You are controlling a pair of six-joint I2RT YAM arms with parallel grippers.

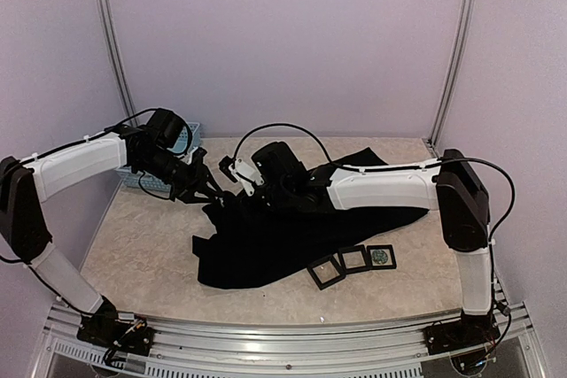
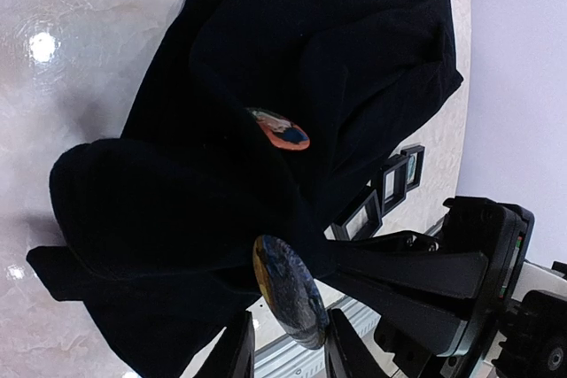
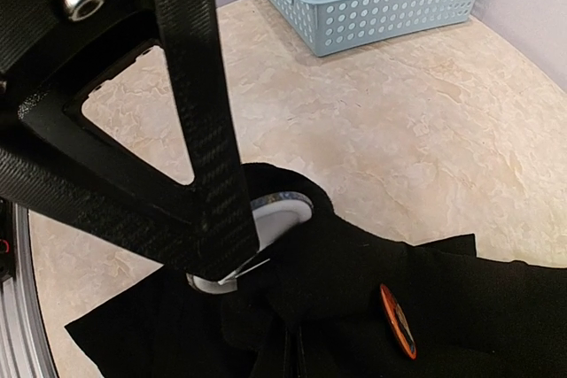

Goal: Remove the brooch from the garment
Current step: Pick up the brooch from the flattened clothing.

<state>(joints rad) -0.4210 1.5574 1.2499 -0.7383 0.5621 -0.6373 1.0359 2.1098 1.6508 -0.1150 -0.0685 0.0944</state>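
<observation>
Now: dark round brooch (image 2: 285,289) sits on garment's (image 2: 337,42) bunched fold. Right gripper (image 2: 354,263) clamped on garment just beside brooch; hold fabric taut. Left gripper (image 2: 289,329) straddles brooch rim, grip unclear. Seat fingers squarely, pull straight off garment, slowly.

You get soft, even light from above. A bright spot shines on the table (image 2: 42,46). The black garment (image 1: 292,236) is very dark but still shows folds. The top view looks a bit fuzzy.

White arm shells (image 1: 80,165), black joints (image 1: 461,201), carbon-weave left gripper (image 2: 288,353)
</observation>
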